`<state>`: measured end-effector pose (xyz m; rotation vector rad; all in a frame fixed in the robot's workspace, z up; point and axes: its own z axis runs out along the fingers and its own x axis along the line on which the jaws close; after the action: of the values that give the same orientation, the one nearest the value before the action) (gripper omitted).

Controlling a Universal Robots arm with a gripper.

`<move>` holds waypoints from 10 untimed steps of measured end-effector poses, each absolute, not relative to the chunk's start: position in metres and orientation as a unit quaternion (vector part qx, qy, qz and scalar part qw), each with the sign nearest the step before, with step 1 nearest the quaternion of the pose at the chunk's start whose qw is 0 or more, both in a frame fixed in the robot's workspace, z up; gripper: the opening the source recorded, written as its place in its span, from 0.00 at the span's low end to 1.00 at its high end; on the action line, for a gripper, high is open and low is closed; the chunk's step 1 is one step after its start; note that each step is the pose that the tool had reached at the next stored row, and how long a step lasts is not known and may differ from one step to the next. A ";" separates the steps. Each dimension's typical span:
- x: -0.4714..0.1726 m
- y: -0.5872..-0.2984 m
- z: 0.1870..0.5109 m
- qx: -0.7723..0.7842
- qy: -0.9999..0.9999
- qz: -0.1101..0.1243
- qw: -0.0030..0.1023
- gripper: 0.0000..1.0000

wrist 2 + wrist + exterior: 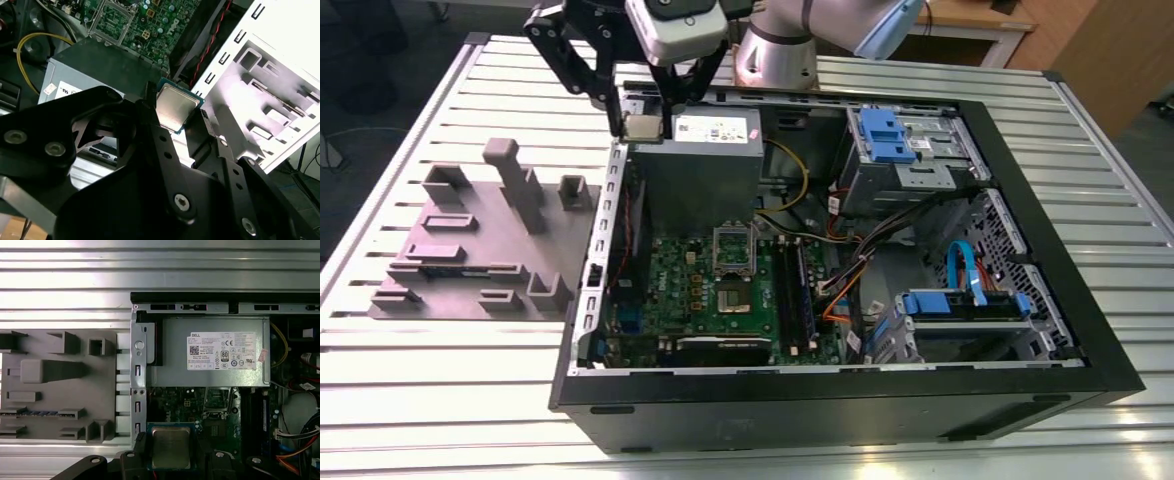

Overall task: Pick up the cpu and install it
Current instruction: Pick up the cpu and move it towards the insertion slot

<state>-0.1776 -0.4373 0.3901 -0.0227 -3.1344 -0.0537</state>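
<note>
Gripper (642, 120) clamps cpu (175, 107) by its edges, near case wall (608, 200). Thin-edge hold: chip may slip or tilt, then seat skewed in socket frame (734, 247).

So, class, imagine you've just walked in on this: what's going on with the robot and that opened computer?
The robot arm's gripper is clamped on the cpu, holding it by its edges above the open computer case, near the grey power supply. The chip is not yet in the socket on the motherboard. A grey parts tray sits beside the case on the table.
</note>
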 end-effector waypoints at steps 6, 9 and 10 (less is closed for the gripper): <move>-0.174 -0.439 0.390 -0.009 -1.000 -0.017 0.003 0.47; -0.171 -0.439 0.390 -0.010 -1.000 -0.017 0.003 0.47; -0.170 -0.439 0.390 -0.010 -1.000 -0.017 0.003 0.47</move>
<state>-0.1701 -0.4394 0.3897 -0.0306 -3.1344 -0.0537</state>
